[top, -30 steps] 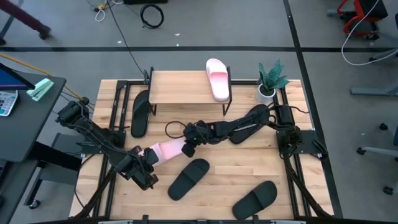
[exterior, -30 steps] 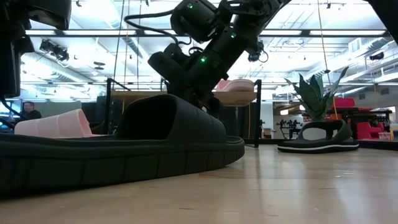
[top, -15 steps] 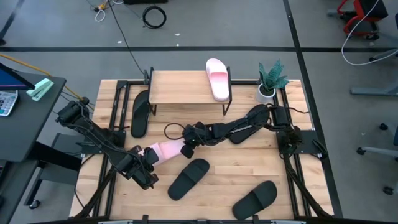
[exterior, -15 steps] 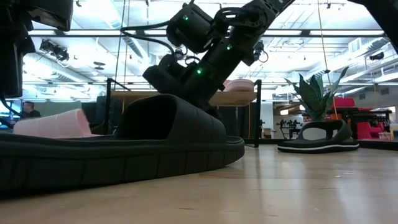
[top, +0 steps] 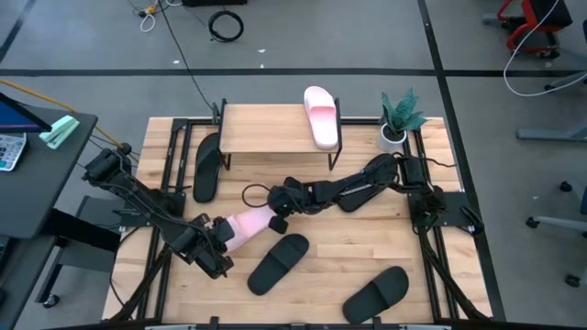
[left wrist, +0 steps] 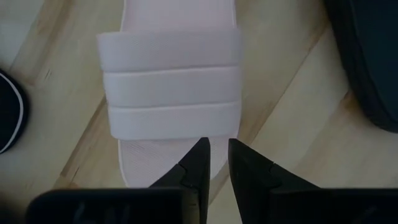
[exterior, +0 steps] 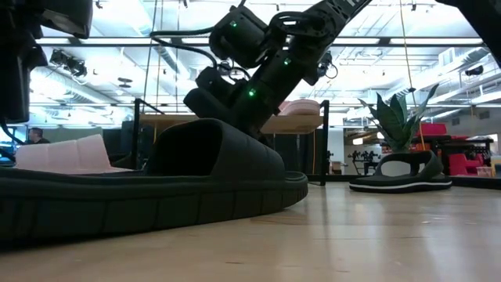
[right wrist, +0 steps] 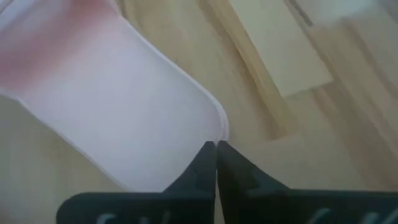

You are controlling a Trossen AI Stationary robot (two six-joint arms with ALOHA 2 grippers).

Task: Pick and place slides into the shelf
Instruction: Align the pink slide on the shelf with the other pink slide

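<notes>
A robotics lab in a large open office hall. A wooden surface (top: 431,275) on a black metal frame stands on grey carpet crossed by dark tape lines, with loose cables (top: 224,22) on the floor. The level view shows a high ceiling with strip lights (exterior: 196,41), glass partitions and desks (exterior: 458,141) beyond.

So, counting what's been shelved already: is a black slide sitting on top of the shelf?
No, the only slide on the shelf top is the pale pink one, at its right end.
</notes>
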